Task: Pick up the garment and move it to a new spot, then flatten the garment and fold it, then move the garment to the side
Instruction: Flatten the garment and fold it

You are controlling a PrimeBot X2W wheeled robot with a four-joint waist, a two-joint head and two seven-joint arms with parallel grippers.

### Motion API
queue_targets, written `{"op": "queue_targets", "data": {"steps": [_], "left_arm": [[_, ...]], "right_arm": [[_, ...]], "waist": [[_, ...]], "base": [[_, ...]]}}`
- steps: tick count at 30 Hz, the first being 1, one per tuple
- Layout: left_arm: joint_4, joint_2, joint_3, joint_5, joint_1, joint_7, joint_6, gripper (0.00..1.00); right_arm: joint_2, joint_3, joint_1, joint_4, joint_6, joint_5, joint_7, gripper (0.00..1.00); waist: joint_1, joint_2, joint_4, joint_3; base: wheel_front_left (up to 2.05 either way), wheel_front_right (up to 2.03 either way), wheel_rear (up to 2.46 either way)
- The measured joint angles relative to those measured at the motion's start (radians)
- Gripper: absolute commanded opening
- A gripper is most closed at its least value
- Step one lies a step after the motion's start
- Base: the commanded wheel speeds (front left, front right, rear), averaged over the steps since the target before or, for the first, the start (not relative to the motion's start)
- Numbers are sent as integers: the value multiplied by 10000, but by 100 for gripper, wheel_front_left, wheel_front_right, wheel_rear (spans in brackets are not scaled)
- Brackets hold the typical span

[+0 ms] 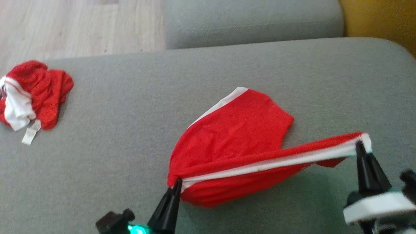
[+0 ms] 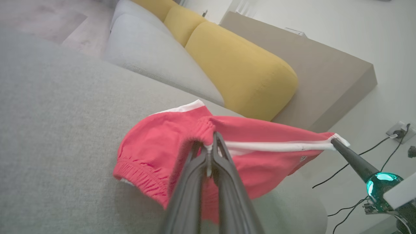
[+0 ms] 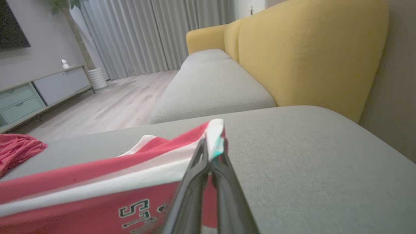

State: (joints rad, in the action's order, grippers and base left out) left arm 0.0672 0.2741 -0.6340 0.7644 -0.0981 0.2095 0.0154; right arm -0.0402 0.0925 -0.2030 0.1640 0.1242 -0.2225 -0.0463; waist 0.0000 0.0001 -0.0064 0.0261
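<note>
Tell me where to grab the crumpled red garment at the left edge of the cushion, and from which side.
Grip the white band of the crumpled garment, coming straight down from above. It drapes over the red heap as a bunched, raised ridge, probably easy to pinch; the rest lies low on the cushion.

I read the garment (image 1: 234, 136) as matt red cloth with smooth white trim. The cushion (image 1: 130, 136) under it is coarse grey weave. Upper left, the floor (image 1: 65, 26) looks like pale wood. The left gripper (image 1: 177, 183) is smooth dark plastic.
</note>
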Motion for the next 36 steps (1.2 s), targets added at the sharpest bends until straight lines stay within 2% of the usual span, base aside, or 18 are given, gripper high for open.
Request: {"op": "queue_targets", "data": {"steps": [8,9,18,26,27,28,29,30,31,36], "left_arm": [[-1801,-1141,349,1041,1499,-134,157,0],[-1801,-1141,349,1041,1499,-134,157,0],[-3919,-1894,431,1511,3377,-504,472,0],[-5242,-2224,169,1751,4736,-485,464,0],[-5384,-2226,138,1824,4833,-487,462,0],[-5511,-2226,111,1881,4900,-497,456,0],[-5593,-2226,75,1916,4940,-495,451,33],[-5666,-2228,10,1923,4981,-483,447,73],[-5712,-2228,-82,1921,5018,-470,405,100],[-5559,-2190,-332,1588,5011,-199,182,100]], "right_arm": [[-56,-219,3012,-1889,0,731,-610,0],[-56,-219,3012,-1889,0,731,-610,0],[-690,-688,5931,-5216,-2,984,-1049,0],[-1005,-1233,7898,-7603,-2,1110,-934,0],[-999,-1289,8100,-7869,-2,1110,-930,40],[-995,-1348,8298,-8153,-2,1110,-932,91],[-997,-1438,8468,-8431,0,1110,-934,100],[-995,-1498,8601,-8642,-2,1110,-930,100],[-991,-1538,8723,-8853,-2,1110,-880,100],[-997,-1839,9095,-9622,-2,878,-401,100]], "waist": [[2,0,722,688],[2,0,722,688],[3,0,1590,1554],[2,0,2102,2252],[3,0,2128,2307],[3,0,2144,2348],[3,0,2151,2371],[2,-1,2149,2381],[1,0,2146,2381],[0,0,2076,2180]], "base": [[0,0,0],[0,0,0],[0,0,0],[0,0,0],[0,0,0],[0,0,0],[0,0,0],[0,0,0],[0,0,0],[0,0,0]]}}
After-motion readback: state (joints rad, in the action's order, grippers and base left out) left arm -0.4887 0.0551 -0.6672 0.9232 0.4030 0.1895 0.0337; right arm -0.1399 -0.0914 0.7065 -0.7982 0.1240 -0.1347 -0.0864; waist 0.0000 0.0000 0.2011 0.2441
